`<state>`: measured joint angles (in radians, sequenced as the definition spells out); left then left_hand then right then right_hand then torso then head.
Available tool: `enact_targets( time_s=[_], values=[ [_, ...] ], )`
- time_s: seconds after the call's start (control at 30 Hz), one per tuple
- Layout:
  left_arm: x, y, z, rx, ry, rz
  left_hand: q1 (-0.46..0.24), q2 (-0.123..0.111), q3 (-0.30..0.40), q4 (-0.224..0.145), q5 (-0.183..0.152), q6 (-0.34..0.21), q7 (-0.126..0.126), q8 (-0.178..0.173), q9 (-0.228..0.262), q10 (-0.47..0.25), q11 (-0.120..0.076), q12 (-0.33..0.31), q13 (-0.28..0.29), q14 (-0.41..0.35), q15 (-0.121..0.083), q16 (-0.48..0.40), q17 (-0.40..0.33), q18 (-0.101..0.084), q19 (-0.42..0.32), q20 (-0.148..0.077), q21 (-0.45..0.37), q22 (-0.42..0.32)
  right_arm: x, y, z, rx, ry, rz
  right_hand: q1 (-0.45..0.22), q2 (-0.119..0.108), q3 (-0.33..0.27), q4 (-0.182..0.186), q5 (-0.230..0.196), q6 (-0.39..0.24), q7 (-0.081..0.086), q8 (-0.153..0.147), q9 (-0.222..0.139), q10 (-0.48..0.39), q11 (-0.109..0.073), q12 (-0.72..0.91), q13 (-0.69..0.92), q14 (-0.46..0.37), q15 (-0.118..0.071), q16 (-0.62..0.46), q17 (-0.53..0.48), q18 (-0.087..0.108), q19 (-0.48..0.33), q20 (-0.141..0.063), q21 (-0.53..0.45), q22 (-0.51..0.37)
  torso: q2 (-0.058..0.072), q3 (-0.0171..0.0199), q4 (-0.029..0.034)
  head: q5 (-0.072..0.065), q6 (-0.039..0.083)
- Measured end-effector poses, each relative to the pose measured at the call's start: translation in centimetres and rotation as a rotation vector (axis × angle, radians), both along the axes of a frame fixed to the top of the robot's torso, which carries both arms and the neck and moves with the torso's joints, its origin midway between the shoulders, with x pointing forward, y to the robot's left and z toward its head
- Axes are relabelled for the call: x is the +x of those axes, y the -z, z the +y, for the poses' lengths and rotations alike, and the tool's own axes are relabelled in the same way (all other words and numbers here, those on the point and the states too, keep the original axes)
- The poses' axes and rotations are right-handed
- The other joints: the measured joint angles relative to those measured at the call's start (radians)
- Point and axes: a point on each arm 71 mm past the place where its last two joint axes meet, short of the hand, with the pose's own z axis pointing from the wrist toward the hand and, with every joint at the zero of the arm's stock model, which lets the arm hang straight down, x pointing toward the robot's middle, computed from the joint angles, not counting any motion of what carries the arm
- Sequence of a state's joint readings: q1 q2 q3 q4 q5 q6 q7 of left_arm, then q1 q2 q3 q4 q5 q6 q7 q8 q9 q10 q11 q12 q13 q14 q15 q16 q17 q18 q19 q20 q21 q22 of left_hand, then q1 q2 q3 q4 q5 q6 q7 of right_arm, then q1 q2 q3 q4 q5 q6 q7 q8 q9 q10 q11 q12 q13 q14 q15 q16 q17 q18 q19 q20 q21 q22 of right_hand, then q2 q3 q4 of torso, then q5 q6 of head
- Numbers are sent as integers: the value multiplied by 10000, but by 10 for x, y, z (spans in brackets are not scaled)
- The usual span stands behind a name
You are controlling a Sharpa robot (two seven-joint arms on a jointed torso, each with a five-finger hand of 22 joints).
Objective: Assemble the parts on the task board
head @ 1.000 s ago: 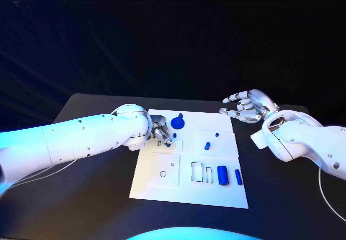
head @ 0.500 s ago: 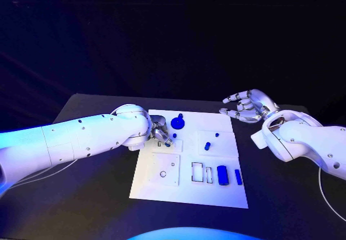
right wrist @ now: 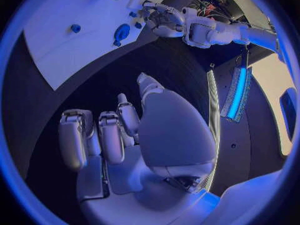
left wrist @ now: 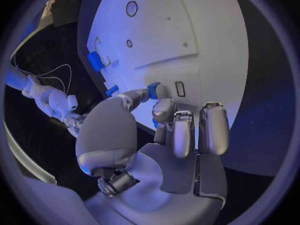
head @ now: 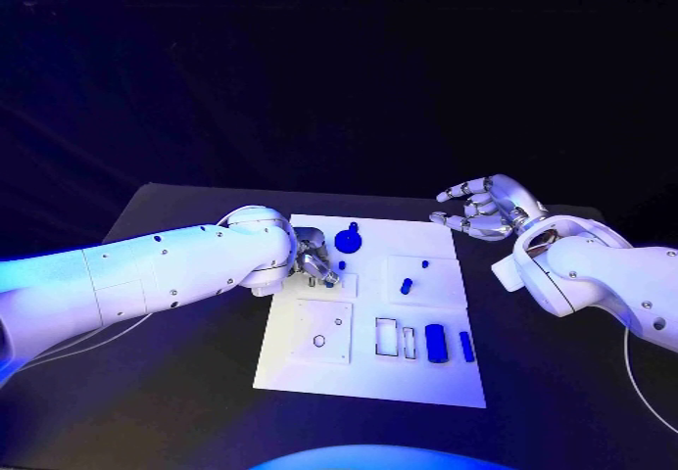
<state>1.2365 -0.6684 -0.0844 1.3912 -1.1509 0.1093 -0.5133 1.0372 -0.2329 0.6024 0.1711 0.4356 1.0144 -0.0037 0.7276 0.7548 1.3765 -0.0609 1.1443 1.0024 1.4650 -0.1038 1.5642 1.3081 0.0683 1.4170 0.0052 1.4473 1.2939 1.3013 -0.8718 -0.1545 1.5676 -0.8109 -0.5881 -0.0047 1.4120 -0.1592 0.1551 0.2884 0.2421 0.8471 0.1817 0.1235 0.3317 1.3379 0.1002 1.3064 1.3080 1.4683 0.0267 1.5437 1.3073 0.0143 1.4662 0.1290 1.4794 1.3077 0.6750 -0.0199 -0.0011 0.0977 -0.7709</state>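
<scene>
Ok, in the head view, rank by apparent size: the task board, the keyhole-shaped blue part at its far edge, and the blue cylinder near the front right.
1. task board
2. keyhole-shaped blue part and blue cylinder: they look much alike, so no ranking.

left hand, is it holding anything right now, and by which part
The left hand pinches a small blue part between thumb and fingertip, low over the task board. Which end it grips cannot be told. The right hand holds nothing.

White task board point(head: 370, 377), rectangular, flat at table centre. Blue parts: keyhole-shaped piece point(head: 348, 238) at far edge; small peg point(head: 407, 286) right of centre; two cylinders point(head: 437, 343) (one thick, one thin) lying near right.
</scene>
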Motion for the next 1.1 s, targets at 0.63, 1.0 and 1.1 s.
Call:
enact_targets(
  time_s=[0.63,1.0,1.1],
  values=[
    [1,2,1,26,-69,37,5,4,-1382,945,-819,101,-36,-151,12,-2,1,0,65,0,2,0,-2,0,0,0,0,10,0,0,0,4,4,-12,0,0,55,-1,0,0,0,0,0,0,0,0,-2,-37,-37,0,8,0,0,0,0,-2,1,2,-7,-11,27],
    [1,1,6,0,-147,21,-10,122,-1857,1227,-1283,137,0,-200,20,-2,2,0,74,-1,2,0,-3,-1,0,0,0,9,0,0,-1,8,14,-26,-40,-40,55,0,0,0,0,0,-9,0,0,0,-3,-37,-37,0,7,0,0,0,-39,-3,-3,2,-2,-37,58],
    [0,1,6,-26,-160,7,-63,176,-1943,1224,-1393,137,0,-237,20,-2,2,0,74,-1,3,0,-3,0,0,0,0,-2,0,0,-1,9,16,-28,-40,-40,55,-1,0,0,0,0,-8,0,0,0,-3,-37,-37,0,6,0,0,0,-39,-4,-3,2,-2,-38,58]
  ],
)
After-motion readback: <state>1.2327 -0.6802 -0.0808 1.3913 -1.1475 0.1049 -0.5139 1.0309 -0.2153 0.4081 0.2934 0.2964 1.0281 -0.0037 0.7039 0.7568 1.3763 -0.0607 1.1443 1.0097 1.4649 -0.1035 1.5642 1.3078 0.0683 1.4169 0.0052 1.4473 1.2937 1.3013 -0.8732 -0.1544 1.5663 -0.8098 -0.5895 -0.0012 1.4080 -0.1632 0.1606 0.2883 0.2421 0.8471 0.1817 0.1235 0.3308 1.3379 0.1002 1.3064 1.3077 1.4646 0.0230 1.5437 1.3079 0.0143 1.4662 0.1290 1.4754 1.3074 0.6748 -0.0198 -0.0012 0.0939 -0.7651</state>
